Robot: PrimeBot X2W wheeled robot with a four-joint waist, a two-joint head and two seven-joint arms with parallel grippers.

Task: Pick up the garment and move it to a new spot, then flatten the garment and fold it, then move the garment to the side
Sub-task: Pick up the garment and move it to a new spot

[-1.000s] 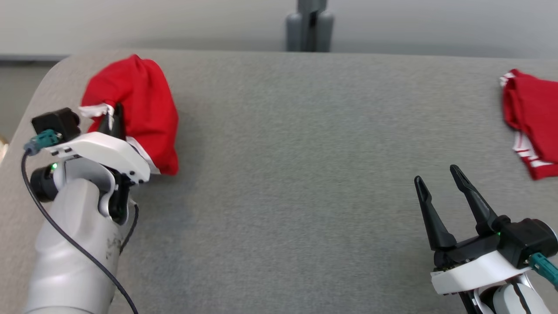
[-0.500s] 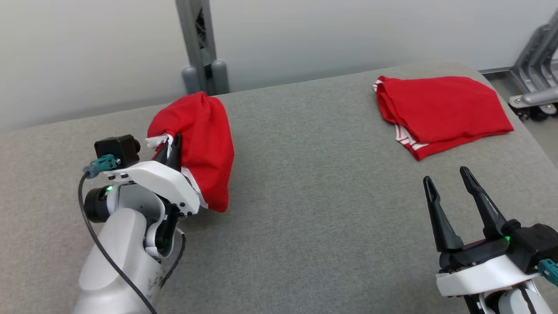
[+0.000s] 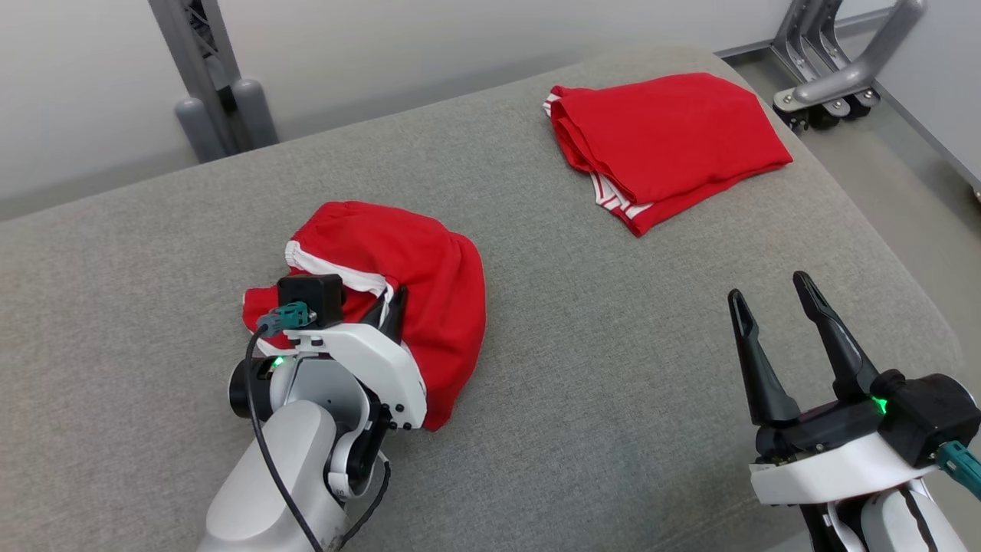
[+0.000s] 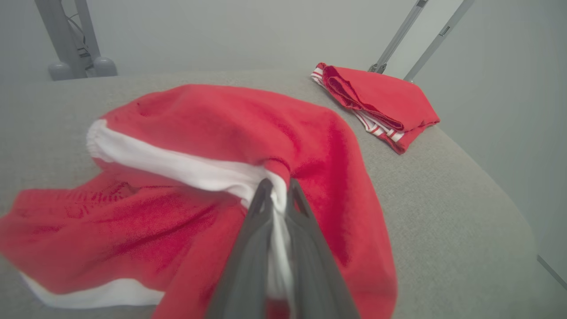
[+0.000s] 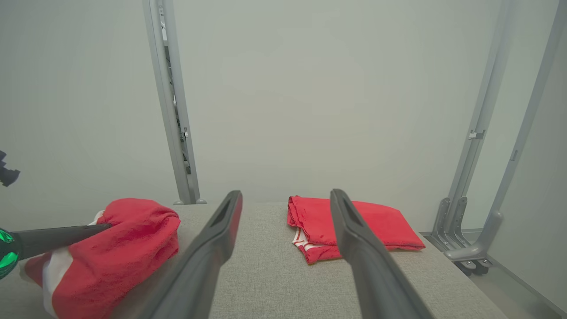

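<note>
Garment's place: the red garment [image 3: 437,284] is lying bunched on the grey padded table [image 3: 613,360], toward our left and well apart from the folded red garment [image 3: 667,138] at the far right.
Left gripper: our left gripper [image 4: 275,188] is pinching the garment's white band [image 4: 177,166], jaws nearly together with cloth between them.
Right gripper: our right gripper [image 3: 769,295] is hanging over bare table with its fingers spread wide, holding nothing.
Handling: we are judging it light, soft and limp; it is likely sagging and dragging wherever it is not held, and it is not fragile.
Where to hold: we are favouring the white band, since its thicker edge looks less prone to slipping; a second hold farther along that band should help in spreading it.
Pointing: the band's opening is facing our left arm.
Long axis: the heap is running diagonally, far-left to near-right in the head view.
</note>
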